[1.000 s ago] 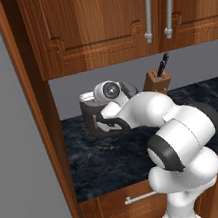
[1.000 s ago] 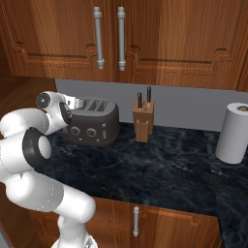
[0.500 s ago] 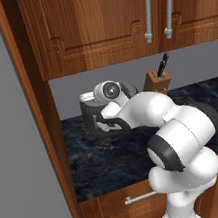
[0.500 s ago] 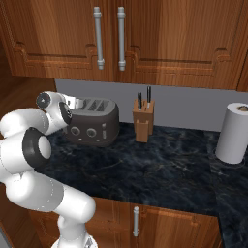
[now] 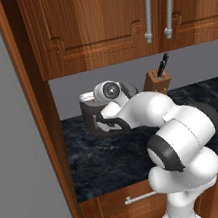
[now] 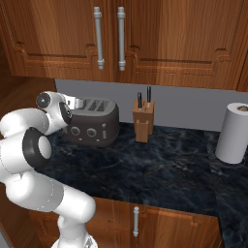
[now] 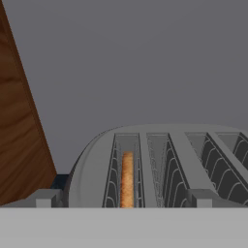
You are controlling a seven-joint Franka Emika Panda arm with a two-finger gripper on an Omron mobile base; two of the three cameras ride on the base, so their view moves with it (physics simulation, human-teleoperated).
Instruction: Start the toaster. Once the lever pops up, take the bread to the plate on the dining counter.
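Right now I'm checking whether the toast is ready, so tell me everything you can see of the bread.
The bread is a thin tan-brown slice seen edge-on, standing upright deep inside the leftmost slot of the toaster, between the slot's wire guides. Its top edge sits below the slot's rim. It looks golden and grainy. The gripper does not touch it.

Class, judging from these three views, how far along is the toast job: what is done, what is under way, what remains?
Done: the arm has reached the toaster, and the bread sits in a slot. Under way: the open pincer hovers at the toaster's end, gripping nothing. Left: whether the toaster has been started cannot be told; the bread must be lifted out and carried to the plate.
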